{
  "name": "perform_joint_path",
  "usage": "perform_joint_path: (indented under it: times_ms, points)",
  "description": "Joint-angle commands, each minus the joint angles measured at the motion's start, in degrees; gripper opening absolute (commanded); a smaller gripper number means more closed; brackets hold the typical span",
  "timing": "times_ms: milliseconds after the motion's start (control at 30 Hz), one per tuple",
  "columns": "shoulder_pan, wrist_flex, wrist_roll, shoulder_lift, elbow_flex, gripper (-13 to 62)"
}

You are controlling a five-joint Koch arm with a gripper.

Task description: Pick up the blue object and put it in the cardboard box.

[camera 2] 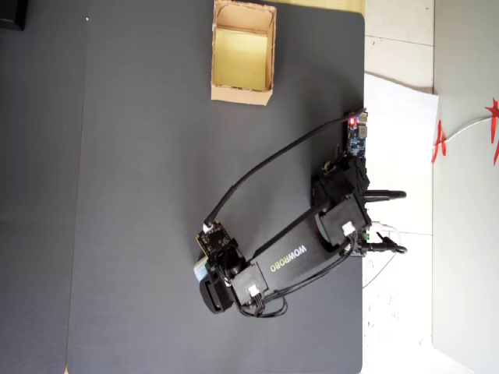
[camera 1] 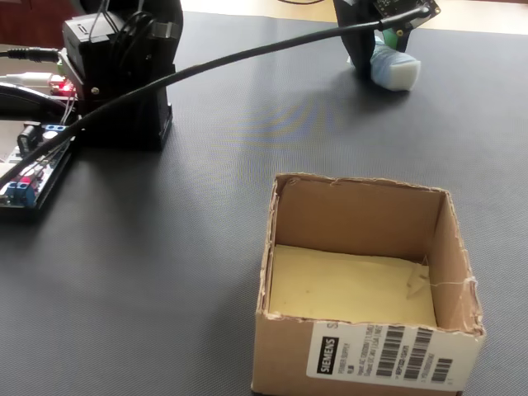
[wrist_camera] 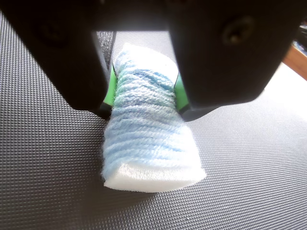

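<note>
Hand pinched on the blue block, box waiting well away

Wrist view: the hand [wrist_camera: 144, 93] has its green-padded jaws pressed against both sides of the blue object [wrist_camera: 146, 132], a white foam block wound with pale blue yarn, whose lower end looks to rest on the ribbed dark mat [wrist_camera: 48, 182]; I judge the grip should stay firm and the lift go straight up, since only the block's upper part is caught. Fixed view: the blue object [camera 1: 394, 68] sits at the far edge of the tabletop, the open cardboard box [camera 1: 367, 330] near the camera, empty, with a black cable [camera 1: 223, 59] crossing over the mat between them and the arm's base [camera 1: 124, 74] on the left. Overhead view: the arm [camera 2: 288, 261] covers most of the block; the cardboard box [camera 2: 242, 95] lies well apart across bare mat, so the carry looks clear if the cable trails freely
</note>
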Motion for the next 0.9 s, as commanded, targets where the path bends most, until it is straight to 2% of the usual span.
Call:
perform_joint_path:
  times_ms: [0,200,333,667,800,867]
  points:
    - [-0.6,0.9,0.4,0.1,-1.6,-7.9]
    - [0.4,-2.6,0.8,6.1,1.8,-8.0]
    - [5.3,-20.0,1.1,14.0,11.3,-8.0]
    - [15.9,-45.2,0.8,33.7,30.7,-8.0]
    - [24.3,-48.7,0.1,43.7,36.1,-8.0]
    - [32.5,-53.6,-1.1,49.0,40.2,-8.0]
